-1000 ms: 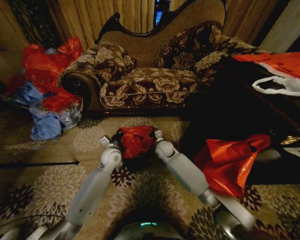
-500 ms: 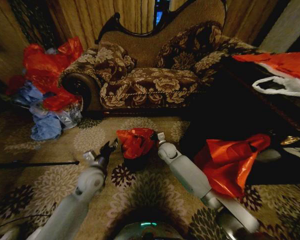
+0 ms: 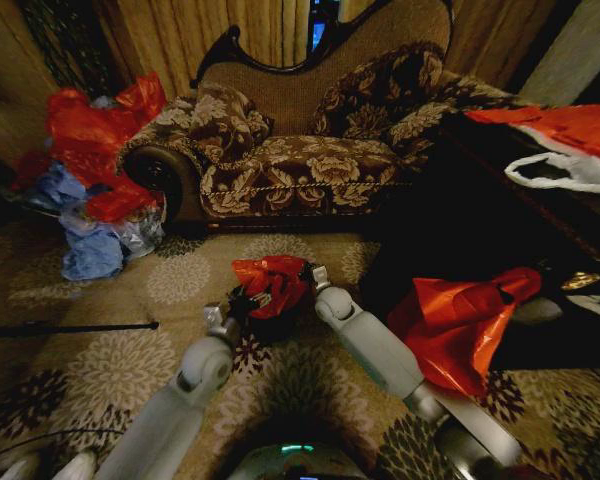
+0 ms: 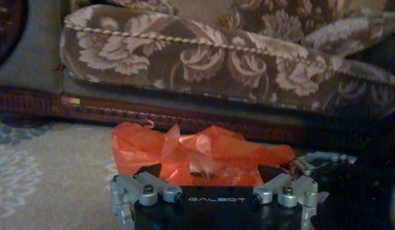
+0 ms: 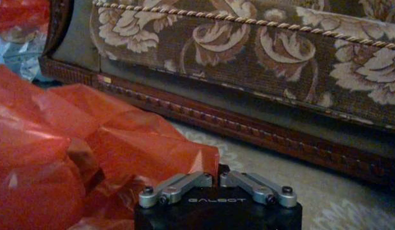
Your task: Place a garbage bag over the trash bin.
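The garbage bag (image 3: 270, 283) is sitting crumpled over the trash bin (image 3: 270, 322) on the carpet (image 3: 110, 350) near the sofa (image 3: 300, 165). The left gripper (image 3: 242, 302), fingers spread apart, is touching its left side; the right gripper (image 3: 306, 272) is pinching its right edge.

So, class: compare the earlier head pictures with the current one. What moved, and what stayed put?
The left pincer left the small crinkly red plastic garbage bag, swung out to the robot's left, then came back to the bag's edge with its fingers spread. The bag stayed bunched over the small black cylindrical trash bin. The right pincer stayed shut at the bag's right side. The bin stayed put.
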Controlling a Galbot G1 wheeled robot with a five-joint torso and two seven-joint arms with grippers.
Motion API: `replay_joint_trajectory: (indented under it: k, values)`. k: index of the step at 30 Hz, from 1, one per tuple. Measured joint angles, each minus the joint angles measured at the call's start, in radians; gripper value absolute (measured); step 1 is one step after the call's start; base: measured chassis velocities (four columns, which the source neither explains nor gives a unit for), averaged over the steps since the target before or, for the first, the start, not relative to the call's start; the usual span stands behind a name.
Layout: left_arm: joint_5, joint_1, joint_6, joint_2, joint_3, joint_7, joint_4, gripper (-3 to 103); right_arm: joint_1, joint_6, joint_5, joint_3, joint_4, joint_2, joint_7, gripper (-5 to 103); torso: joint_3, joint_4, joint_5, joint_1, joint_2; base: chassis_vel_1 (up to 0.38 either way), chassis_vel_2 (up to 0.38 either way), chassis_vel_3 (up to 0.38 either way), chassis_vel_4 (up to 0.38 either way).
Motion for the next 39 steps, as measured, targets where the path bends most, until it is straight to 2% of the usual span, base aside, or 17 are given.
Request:
replay_joint_trajectory:
  k: [3, 9, 10, 14, 16, 17, 19, 22, 23, 26, 28, 30, 31, 35, 38, 39]
  values:
    - [0.017, -0.061, -0.002, -0.013, 0.052, 0.019, 0.066, 100, -0.006, 0.01, -0.01, 0.0, -0.002, -0.001, -0.001, 0, 0.0, 0.0002, 0.0001, 0.0, 0.0, 0.0, 0.0, 0.0, 0.0]
    - [0.062, -0.098, 0.012, -0.028, 0.106, 0.024, 0.136, 100, -0.008, 0.015, -0.011, 0.004, -0.004, -0.006, -0.006, 0, 0.0, 0.0, -0.0001, 0.0, 0.0, 0.0, 0.0, 0.0, 0.0]
    - [0.079, -0.099, 0.024, -0.028, 0.111, 0.022, 0.146, 103, -0.008, 0.016, -0.011, 0.007, -0.006, -0.007, -0.009, 0, 0.0, 0.0002, 0.0, 0.0, 0.0, 0.0, 0.0, 0.0, 0.0]
    - [0.123, -0.104, 0.047, -0.028, 0.12, 0.006, 0.172, 95, -0.009, 0.021, -0.011, 0.022, -0.014, -0.009, -0.017, 0, 0.0, 0.0002, 0.0, 0.0, 0.0, 0.0, 0.0, 0.0, 0.0]
    - [0.136, -0.109, 0.047, -0.028, 0.122, 0.005, 0.183, 95, -0.009, 0.023, -0.011, 0.024, -0.018, -0.01, -0.018, 0, 0.0, 0.0002, 0.0001, 0.0, 0.0, 0.0, 0.0, 0.0, 0.0]
    - [0.155, -0.116, 0.043, -0.031, 0.124, 0.005, 0.201, 86, -0.009, 0.027, -0.011, 0.026, -0.022, -0.01, -0.019, 0, 0.0, 0.0002, 0.0, 0.0, 0.0, 0.0, 0.0, 0.0, 0.0]
    - [0.165, -0.121, 0.036, -0.034, 0.125, 0.005, 0.213, 86, -0.008, 0.028, -0.011, 0.026, -0.024, -0.01, -0.019, 0, 0.0, 0.0002, 0.0, 0.0, 0.0, 0.0, 0.0, 0.0, 0.0]
    - [0.172, -0.133, 0.017, -0.044, 0.128, 0.005, 0.232, 70, -0.003, 0.029, -0.01, 0.024, -0.029, -0.01, -0.019, 0, 0.0, 0.0001, -0.0001, 0.0, 0.0, 0.0, 0.0, 0.0, 0.0]
    - [0.172, -0.133, 0.017, -0.044, 0.128, 0.005, 0.232, 70, -0.003, 0.029, -0.01, 0.024, -0.029, -0.01, -0.019, 0, 0.0, 0.0001, -0.0001, 0.0, 0.0, 0.0, 0.0, 0.0, 0.0]
    - [0.161, -0.128, 0.012, -0.041, 0.128, 0.001, 0.214, 54, 0.003, 0.031, -0.01, 0.023, -0.035, -0.008, -0.018, 0, 0.0, 0.0001, 0.0, 0.0, 0.0, 0.0, 0.0, 0.0, 0.0]
    - [0.156, -0.126, 0.011, -0.039, 0.127, 0.001, 0.212, 54, 0.005, 0.031, -0.01, 0.022, -0.035, -0.008, -0.018, 0, 0.0, 0.0001, 0.0, 0.0, 0.0, 0.0, 0.0, 0.0, 0.0]
    - [0.152, -0.121, -0.001, -0.035, 0.124, 0.001, 0.214, 43, 0.008, 0.031, -0.01, 0.022, -0.036, -0.007, -0.016, 0, 0.0, 0.0002, -0.0001, 0.0, 0.0, 0.0, 0.0, 0.0, 0.0]
    - [0.152, -0.121, -0.001, -0.035, 0.124, 0.001, 0.214, 43, 0.008, 0.031, -0.01, 0.022, -0.036, -0.007, -0.016, 0, 0.0, 0.0002, -0.0001, 0.0, 0.0, 0.0, 0.0, 0.0, 0.0]
    - [0.147, -0.108, -0.017, -0.031, 0.11, 0.001, 0.212, 22, 0.008, 0.031, -0.007, 0.023, -0.031, -0.012, -0.006, 0, 0.0, 0.0001, -0.0001, 0.0, 0.0, 0.0, 0.0, 0.0, 0.0]
    - [0.144, -0.095, -0.027, -0.027, 0.103, -0.001, 0.202, 16, 0.005, 0.031, -0.005, 0.023, -0.024, -0.019, 0.001, 0, 0.0, 0.0001, -0.0001, 0.0, 0.0, 0.0, 0.0, 0.0, 0.0]
    - [0.14, -0.08, -0.032, -0.021, 0.094, -0.006, 0.184, 6, 0.002, 0.031, -0.003, 0.024, -0.017, -0.026, 0.006, 0, 0.0, 0.0, -0.0001, 0.0, 0.0, 0.0, 0.0, 0.0, 0.0]
